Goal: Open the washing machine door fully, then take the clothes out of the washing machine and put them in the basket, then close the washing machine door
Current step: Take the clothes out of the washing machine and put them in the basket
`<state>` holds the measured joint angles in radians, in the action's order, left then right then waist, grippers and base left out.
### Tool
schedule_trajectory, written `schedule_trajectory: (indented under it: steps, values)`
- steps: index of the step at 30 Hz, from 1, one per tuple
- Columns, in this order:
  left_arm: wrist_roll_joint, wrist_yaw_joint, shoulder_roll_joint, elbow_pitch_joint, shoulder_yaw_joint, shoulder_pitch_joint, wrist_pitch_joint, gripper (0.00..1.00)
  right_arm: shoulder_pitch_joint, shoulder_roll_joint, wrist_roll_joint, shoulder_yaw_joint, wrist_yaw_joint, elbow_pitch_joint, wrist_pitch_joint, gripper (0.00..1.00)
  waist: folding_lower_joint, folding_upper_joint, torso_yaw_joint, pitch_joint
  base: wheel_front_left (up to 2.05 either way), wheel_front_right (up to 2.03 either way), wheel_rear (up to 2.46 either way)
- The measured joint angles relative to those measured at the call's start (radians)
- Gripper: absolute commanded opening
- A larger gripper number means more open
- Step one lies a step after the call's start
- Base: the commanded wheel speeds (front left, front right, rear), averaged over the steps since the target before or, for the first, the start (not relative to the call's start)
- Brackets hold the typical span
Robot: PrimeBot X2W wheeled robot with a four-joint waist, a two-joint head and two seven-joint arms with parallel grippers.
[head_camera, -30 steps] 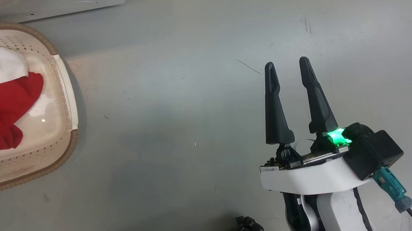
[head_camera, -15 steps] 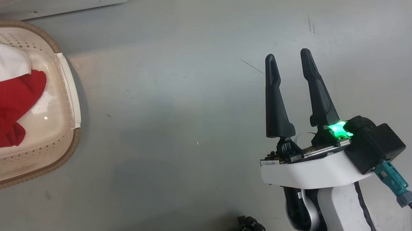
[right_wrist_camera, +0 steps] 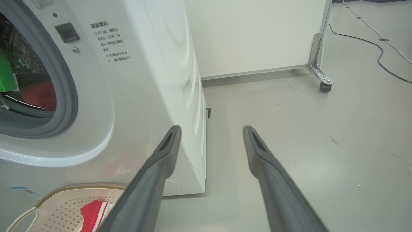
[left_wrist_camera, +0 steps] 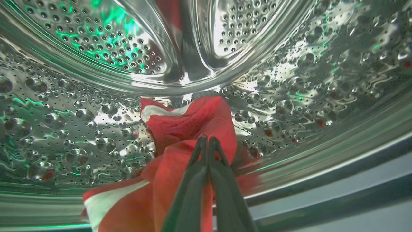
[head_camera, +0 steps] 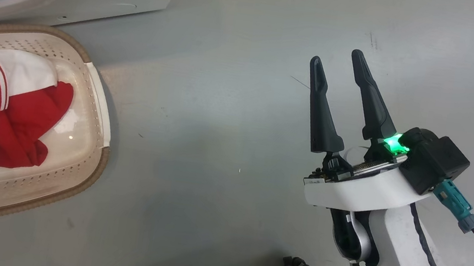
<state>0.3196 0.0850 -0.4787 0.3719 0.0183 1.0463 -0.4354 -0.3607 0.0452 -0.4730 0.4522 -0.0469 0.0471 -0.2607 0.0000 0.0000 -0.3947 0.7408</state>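
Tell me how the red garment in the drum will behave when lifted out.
Probably floppy: the red garment lies crumpled in soft folds, so it should drape and trail below the left gripper pinching it. Likely light, being thin cloth. It may drag on the steel drum, as the wall is covered in small holes and bumps.

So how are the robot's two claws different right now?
The left gripper is shut, pinching a red garment inside the steel drum; the right gripper is open and holds nothing. The left gripper reaches into the washing machine, while the right gripper hangs over the floor beside it. Both have two long dark fingers.
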Motion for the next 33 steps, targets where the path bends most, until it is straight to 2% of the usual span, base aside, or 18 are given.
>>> schedule_trajectory:
  steps: [13,33]
  values:
    - [0.026,-0.002,0.096,-0.067,0.025,-0.126,0.218,0.00,0.001,0.001,0.054,-0.019,0.000,-0.036,0.000,1.00,0.0000,0.0000,0.051,-0.063,0.00,0.00,0.00]
    - [0.030,-0.045,0.238,-0.175,0.046,-0.397,0.523,0.00,0.080,0.002,0.112,-0.071,0.001,-0.100,0.000,1.00,0.0000,0.0000,0.134,-0.226,0.00,0.00,0.00]
